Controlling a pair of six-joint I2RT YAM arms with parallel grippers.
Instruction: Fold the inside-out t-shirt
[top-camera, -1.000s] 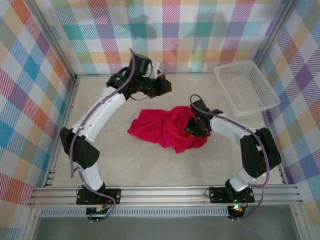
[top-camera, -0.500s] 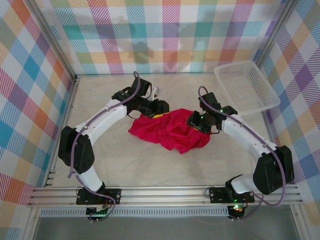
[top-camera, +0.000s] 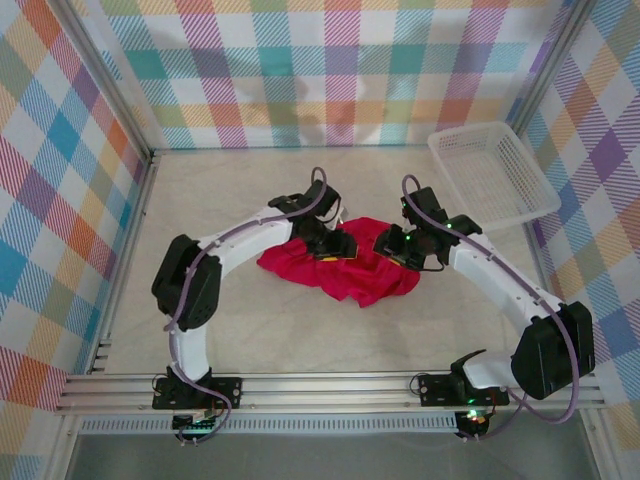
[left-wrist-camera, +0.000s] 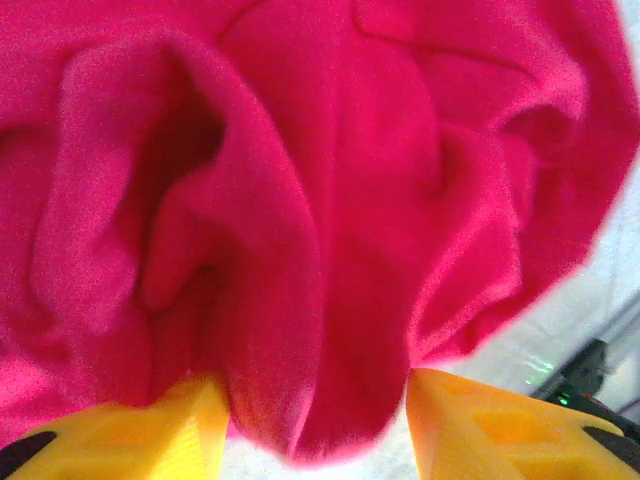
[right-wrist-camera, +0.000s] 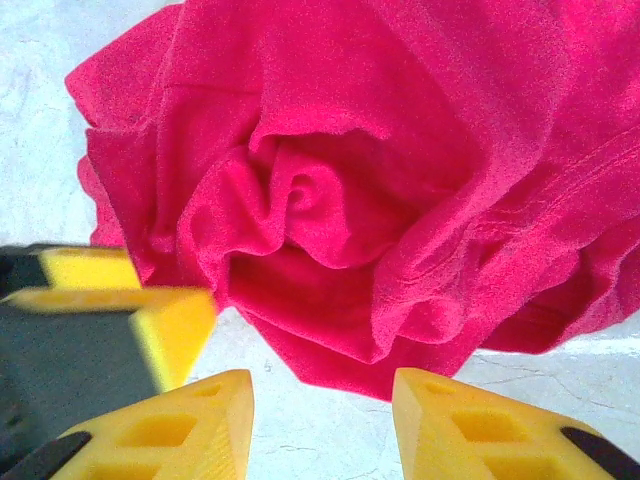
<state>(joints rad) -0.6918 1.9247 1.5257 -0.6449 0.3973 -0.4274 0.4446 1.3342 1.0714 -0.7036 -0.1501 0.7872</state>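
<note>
left end effector spread around a fold of the inside-out t-shirt, crumpled on the tabletop, its shape lost in the bunching; right end effector spread right at its edge; white mesh basket far right

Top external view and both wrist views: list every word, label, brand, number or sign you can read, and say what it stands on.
None can be read. The t-shirt is plain red cloth with no print showing, and the white basket bears no visible marking.
</note>
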